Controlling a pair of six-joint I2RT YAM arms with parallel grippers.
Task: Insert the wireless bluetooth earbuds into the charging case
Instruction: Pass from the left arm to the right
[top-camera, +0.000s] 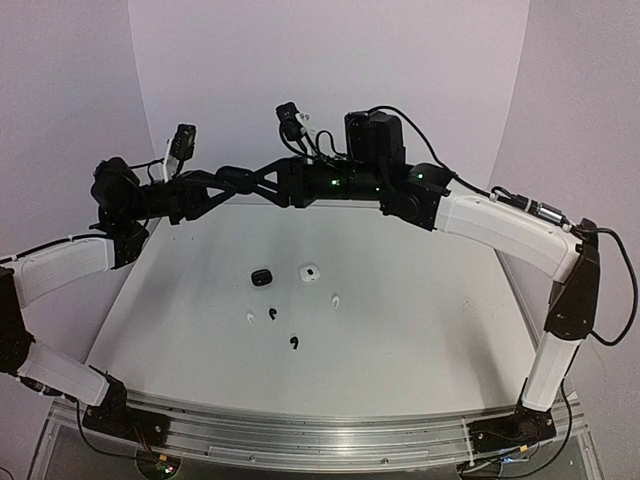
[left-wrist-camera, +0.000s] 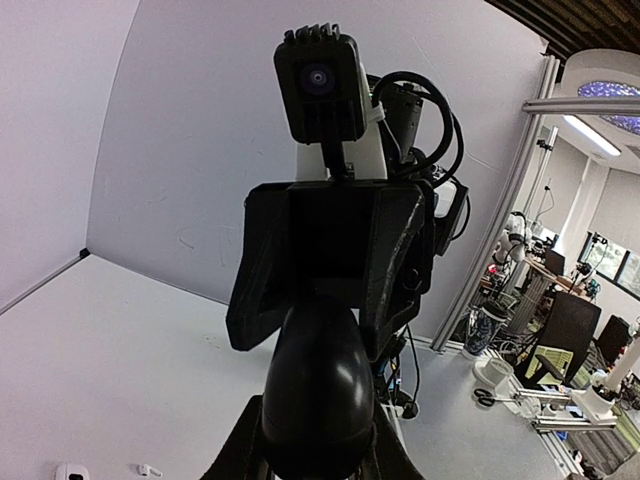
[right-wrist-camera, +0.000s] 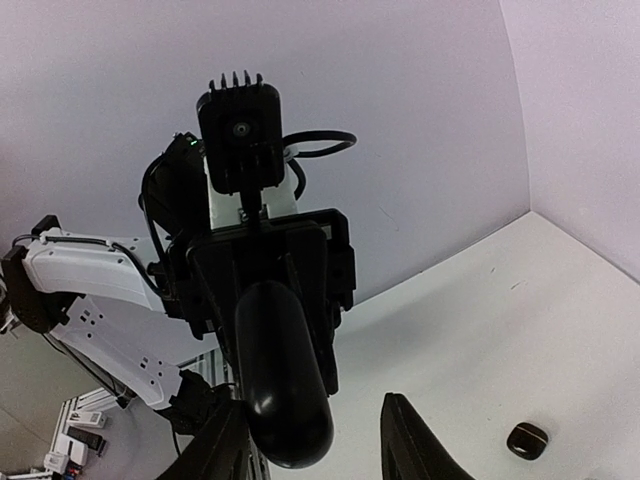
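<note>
Both arms are raised above the table and their grippers meet. My left gripper (left-wrist-camera: 315, 445) is shut on a glossy black charging case (left-wrist-camera: 318, 385), held in the air. My right gripper (right-wrist-camera: 312, 445) is open, its fingers (right-wrist-camera: 410, 440) spread on either side of that case (right-wrist-camera: 282, 380), which lies close to the left-hand finger. In the top view the grippers cross (top-camera: 262, 181) and the held case shows between their fingertips. On the table lie two white earbuds (top-camera: 335, 299) (top-camera: 250, 318) and two black earbuds (top-camera: 272, 315) (top-camera: 294, 344).
A second black case (top-camera: 261, 277) and a white case (top-camera: 309, 272) sit on the table below the grippers. The black one also shows in the right wrist view (right-wrist-camera: 527, 440). White walls close the back and sides.
</note>
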